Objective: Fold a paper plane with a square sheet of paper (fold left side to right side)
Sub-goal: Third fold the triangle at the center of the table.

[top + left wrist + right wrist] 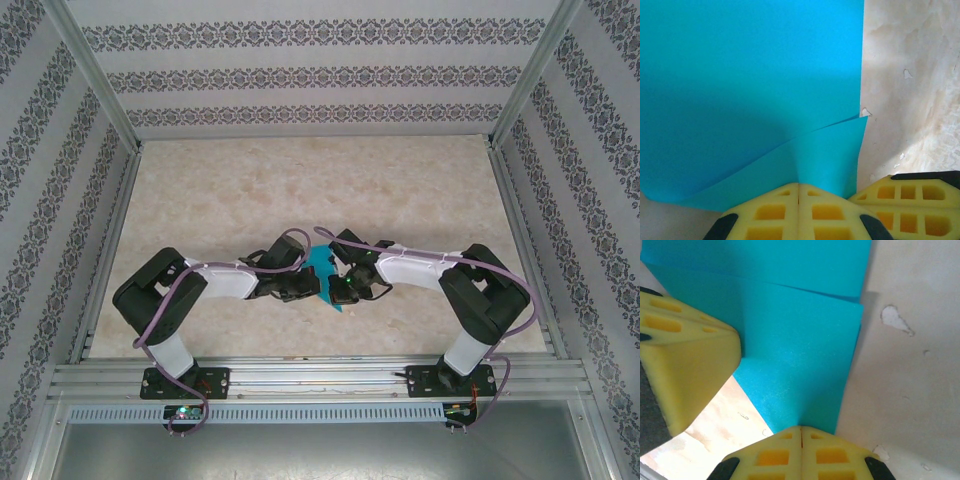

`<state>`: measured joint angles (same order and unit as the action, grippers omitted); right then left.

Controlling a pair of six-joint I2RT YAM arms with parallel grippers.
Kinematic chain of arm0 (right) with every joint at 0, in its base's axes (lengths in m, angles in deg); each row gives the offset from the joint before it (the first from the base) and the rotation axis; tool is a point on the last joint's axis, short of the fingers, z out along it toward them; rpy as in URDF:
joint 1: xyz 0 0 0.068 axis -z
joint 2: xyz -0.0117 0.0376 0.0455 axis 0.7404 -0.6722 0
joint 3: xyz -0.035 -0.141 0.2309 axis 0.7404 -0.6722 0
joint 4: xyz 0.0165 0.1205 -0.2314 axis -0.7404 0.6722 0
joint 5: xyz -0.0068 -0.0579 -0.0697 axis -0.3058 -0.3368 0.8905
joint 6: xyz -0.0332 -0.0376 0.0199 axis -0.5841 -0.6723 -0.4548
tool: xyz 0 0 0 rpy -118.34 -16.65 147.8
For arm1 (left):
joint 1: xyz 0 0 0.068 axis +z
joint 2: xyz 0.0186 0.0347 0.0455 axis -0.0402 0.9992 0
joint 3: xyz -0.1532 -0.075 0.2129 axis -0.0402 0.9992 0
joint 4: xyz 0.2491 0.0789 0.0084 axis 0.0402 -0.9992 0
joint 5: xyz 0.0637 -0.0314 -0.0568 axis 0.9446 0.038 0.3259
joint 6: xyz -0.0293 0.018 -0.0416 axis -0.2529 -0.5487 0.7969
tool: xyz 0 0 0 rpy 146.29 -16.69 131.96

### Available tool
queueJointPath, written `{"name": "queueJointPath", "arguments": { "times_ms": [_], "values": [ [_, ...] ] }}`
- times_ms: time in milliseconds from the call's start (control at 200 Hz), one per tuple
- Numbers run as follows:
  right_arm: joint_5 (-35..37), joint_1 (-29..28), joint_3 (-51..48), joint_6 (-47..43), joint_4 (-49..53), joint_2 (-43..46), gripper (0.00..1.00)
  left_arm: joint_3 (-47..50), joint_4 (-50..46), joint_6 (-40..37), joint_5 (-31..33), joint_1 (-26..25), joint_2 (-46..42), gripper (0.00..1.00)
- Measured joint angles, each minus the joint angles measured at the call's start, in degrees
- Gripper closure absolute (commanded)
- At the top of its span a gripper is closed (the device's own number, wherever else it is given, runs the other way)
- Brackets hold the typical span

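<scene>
Seen from the top external camera, the square sheet of paper (324, 268) is sitting just nearer than the middle of the table (300, 190), already partly folded. The left gripper (308, 287) is meeting its left side and the right gripper (340, 284) its right side. The jaws are too small here to judge.

In the left wrist view, the left gripper (799, 186) is clenching the near edge of the sheet (750, 75), its jaws pressed together. An upper layer is curving over a lower flap, and bare table (915, 75) is showing to the right. The right gripper's yellow finger (905, 192) is sitting just beside the flap.

In the right wrist view, the right gripper (801, 430) is likewise pinching the sheet (800, 355) with its jaws together. Two stacked layers are showing above the table (910, 390), and the left gripper's finger (690, 345) is touching the sheet's left edge.
</scene>
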<state>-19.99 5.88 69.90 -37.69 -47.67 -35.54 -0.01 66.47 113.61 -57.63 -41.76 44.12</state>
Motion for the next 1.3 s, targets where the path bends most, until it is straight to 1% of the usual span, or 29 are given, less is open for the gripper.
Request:
{"name": "queueJointPath", "arguments": {
  "times_ms": [250,515,739,914,1004,1094,1194,1299],
  "values": [
    [0.6,0.0,0.0,-0.1,-0.6,0.0,1.0,0.5,-0.5,-1.5,-1.6,3.9,-0.4,0.96],
    [0.7,0.0,0.0,-0.1,-0.9,0.0,1.0,1.1,-2.5,-3.7,-1.6,8.1,-1.7,0.96],
    [0.6,0.0,0.0,-0.1,-1.0,0.0,1.0,2.5,-6.1,-6.0,2.1,10.7,-5.6,0.96],
    [0.6,0.0,0.0,-0.1,-1.0,0.0,1.0,3.0,-8.0,-7.8,2.9,10.2,-11.8,0.96],
    [0.6,0.0,0.0,-0.1,-1.0,0.0,1.0,3.0,-7.7,-8.1,2.4,8.5,-13.3,0.97],
    [0.6,0.0,0.0,-0.1,-1.0,0.0,1.0,2.8,-6.4,-8.0,0.8,5.7,-12.0,0.96],
    [0.6,0.0,0.0,-0.1,-1.0,0.0,1.0,1.5,-5.2,-8.0,-0.6,2.7,-8.1,0.97],
    [0.6,0.0,0.0,-0.1,-1.0,0.0,1.0,0.2,-4.0,-8.0,-1.1,1.4,-4.4,0.97]
  ]
}}
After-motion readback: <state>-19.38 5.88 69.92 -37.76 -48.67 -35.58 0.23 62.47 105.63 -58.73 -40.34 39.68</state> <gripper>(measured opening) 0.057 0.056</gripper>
